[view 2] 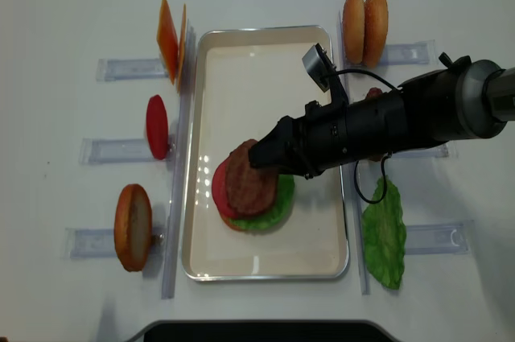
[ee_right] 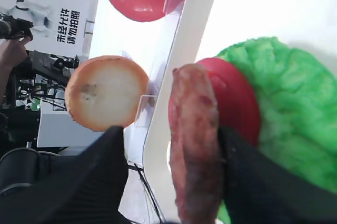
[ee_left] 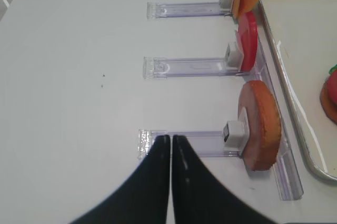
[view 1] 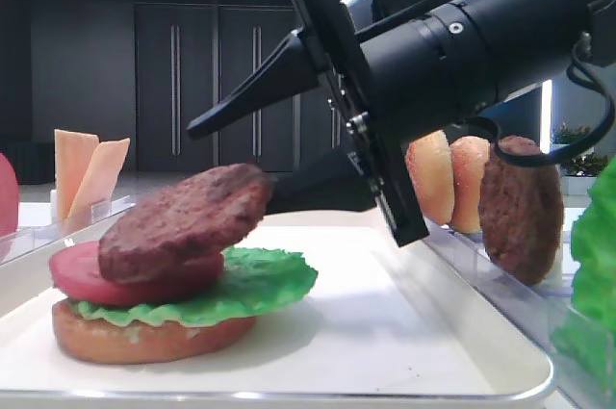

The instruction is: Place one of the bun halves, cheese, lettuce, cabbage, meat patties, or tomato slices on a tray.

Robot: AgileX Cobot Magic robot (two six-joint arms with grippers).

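On the cream tray [view 2: 257, 76] stands a stack: a brown bun base [view 1: 144, 340], lettuce [view 1: 260, 286], a tomato slice [view 1: 77, 274] and, on top, a dark meat patty [view 1: 183, 221]. The patty lies tilted, its right end raised. My right gripper [view 2: 261, 157] is open around that end. One finger [view 1: 250, 91] is well above the patty and the other [ee_right: 247, 171] touches its underside. In the right wrist view the patty [ee_right: 195, 145] stands edge-on between the spread fingers. My left gripper [ee_left: 171, 137] is shut and empty over the table, by a clear holder [ee_left: 184, 142].
Left of the tray, clear holders carry a bun half [view 2: 133, 227], a tomato slice [view 2: 157, 126] and cheese slices [view 2: 170, 39]. On the right stand two bun halves [view 2: 364, 16], another patty [view 1: 520, 207] and a lettuce leaf [view 2: 385, 233]. My right arm [view 2: 402, 121] reaches over the tray's right rim.
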